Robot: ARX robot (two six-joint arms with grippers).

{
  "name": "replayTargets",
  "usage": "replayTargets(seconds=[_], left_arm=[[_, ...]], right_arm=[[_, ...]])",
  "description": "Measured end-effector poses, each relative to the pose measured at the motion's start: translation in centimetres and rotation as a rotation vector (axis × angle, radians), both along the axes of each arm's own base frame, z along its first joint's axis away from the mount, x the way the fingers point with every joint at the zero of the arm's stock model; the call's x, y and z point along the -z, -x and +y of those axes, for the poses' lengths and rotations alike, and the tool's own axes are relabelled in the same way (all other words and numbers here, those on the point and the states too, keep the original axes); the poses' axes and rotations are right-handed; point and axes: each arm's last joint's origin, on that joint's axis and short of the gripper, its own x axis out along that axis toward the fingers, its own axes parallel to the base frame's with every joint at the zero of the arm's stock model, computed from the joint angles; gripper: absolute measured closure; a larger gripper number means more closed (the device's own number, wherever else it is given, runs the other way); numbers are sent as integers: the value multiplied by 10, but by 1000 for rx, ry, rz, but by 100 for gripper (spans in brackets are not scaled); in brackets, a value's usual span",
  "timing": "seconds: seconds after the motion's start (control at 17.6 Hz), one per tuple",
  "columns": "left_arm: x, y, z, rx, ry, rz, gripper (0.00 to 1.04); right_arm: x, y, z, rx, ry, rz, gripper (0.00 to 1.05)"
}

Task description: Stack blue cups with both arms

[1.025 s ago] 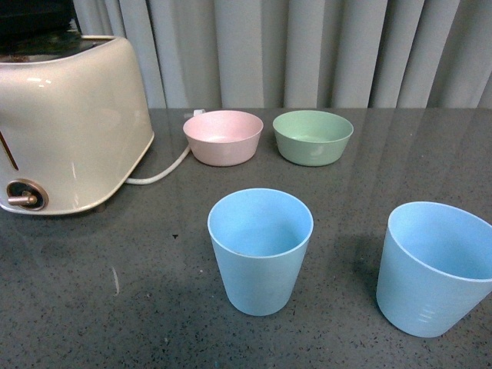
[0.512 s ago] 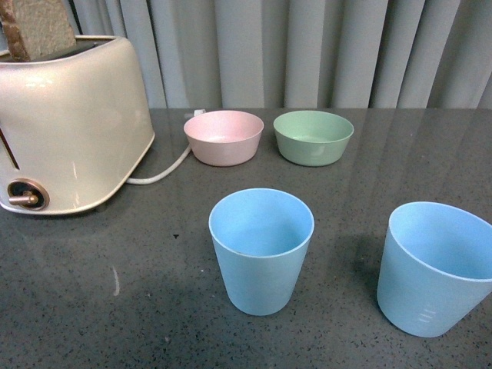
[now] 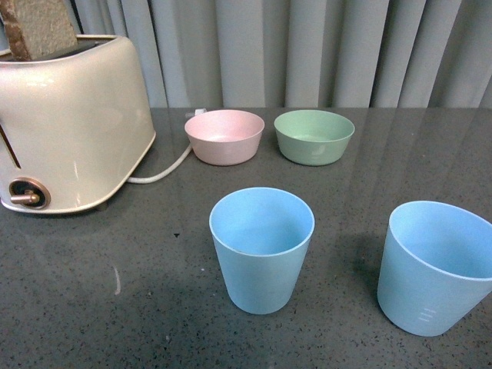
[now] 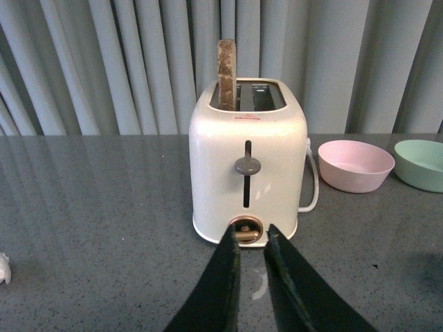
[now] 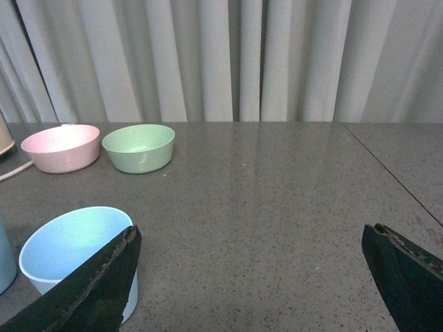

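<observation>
Two light-blue cups stand upright and apart on the dark grey table. One cup (image 3: 261, 250) is in the middle front. The other cup (image 3: 434, 269) is at the right front, with faint marks near its base. No arm shows in the front view. My right gripper (image 5: 250, 232) is open and empty; the right cup (image 5: 69, 245) stands beside one of its fingers, and a sliver of the other cup (image 5: 5, 263) shows at the frame's edge. My left gripper (image 4: 250, 235) is partly closed and empty, just in front of the toaster's (image 4: 246, 159) low copper knob.
The cream toaster (image 3: 73, 123) with a bread slice (image 3: 42, 27) in its slot stands at the back left, its white cable (image 3: 165, 171) trailing on the table. A pink bowl (image 3: 224, 137) and a green bowl (image 3: 314, 137) sit behind the cups. Grey curtains close the back.
A dark shape above the toaster has gone and the bread slice now shows in its slot. The cups and bowls have not moved.
</observation>
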Motion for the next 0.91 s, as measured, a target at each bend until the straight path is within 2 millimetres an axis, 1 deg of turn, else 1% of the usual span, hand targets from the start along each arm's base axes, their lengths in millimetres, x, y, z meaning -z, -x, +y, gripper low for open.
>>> replayTargets(seconds=[0.06, 0.11, 0.23, 0.51, 0.68, 0.85, 0.91], left_arm=[[2, 2, 0, -2, 0, -6, 99], [5, 3, 0, -3, 3, -10, 103], [13, 6, 0, -2, 3, -2, 103], [21, 11, 0, -2, 3, -3, 103], [27, 17, 0, -3, 3, 31, 103], [34, 22, 0, 3, 3, 24, 103], [32, 22, 0, -4, 4, 4, 103]], right_arm=[[0, 0, 0, 0, 0, 1, 7], [0, 0, 0, 0, 0, 0, 7], [0, 0, 0, 0, 0, 0, 7], [0, 0, 0, 0, 0, 0, 7], [0, 0, 0, 0, 0, 0, 7], [0, 0, 0, 0, 0, 0, 7], [0, 0, 0, 1, 0, 2, 7]])
